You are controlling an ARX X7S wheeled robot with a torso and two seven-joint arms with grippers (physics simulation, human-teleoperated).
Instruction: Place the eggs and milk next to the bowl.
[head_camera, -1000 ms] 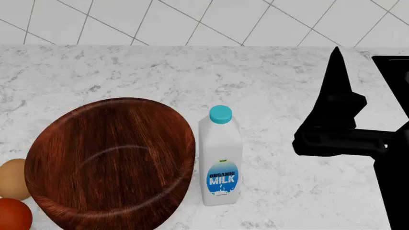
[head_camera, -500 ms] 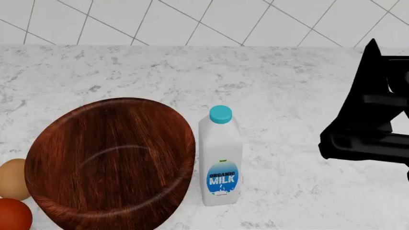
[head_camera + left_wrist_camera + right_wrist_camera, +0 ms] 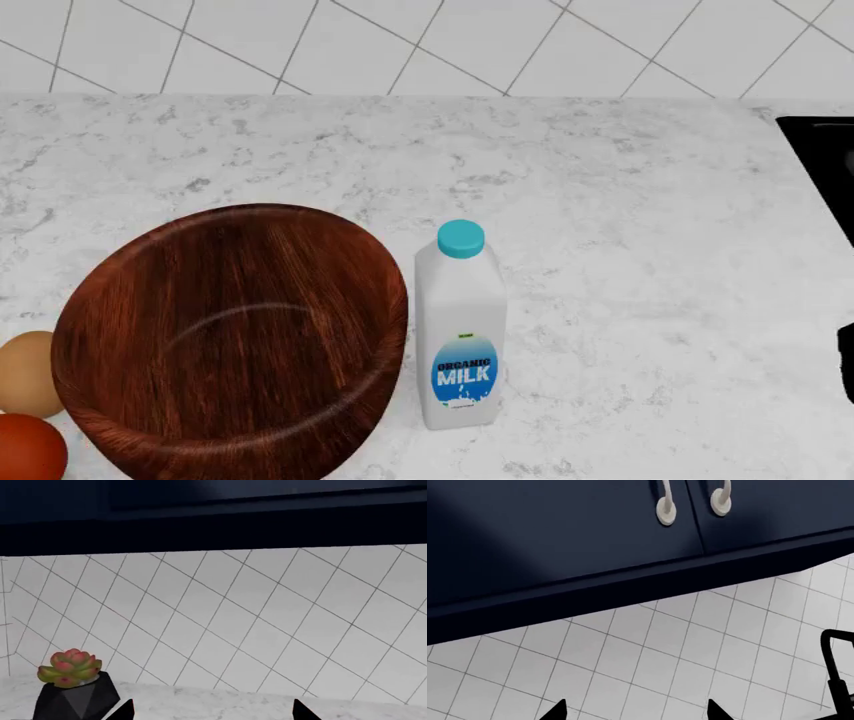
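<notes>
With both grippers' fingertips spread and empty, the white blue-capped milk bottle (image 3: 461,330) stands at centre beside the large glossy reddish-brown wooden bowl (image 3: 227,340), eggs (image 3: 27,410) lower left; a careless bump could topple it.

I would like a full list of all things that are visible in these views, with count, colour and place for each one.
bowl: one, dark reddish-brown wood grain, on the counter near the left front.
milk: one, white bottle with blue cap and label, upright just right of the bowl.
eggs: two, pale tan and reddish-brown, left of the bowl.
counter: one, white-grey marble.
wall tiles: white, behind the counter.
succulent: one, green and pink, in a black pot by the wall.
cabinets: dark blue, with two white handles, above the tiles.
left gripper: black fingers, only tips visible.
right gripper: black fingers, only tips visible.
</notes>
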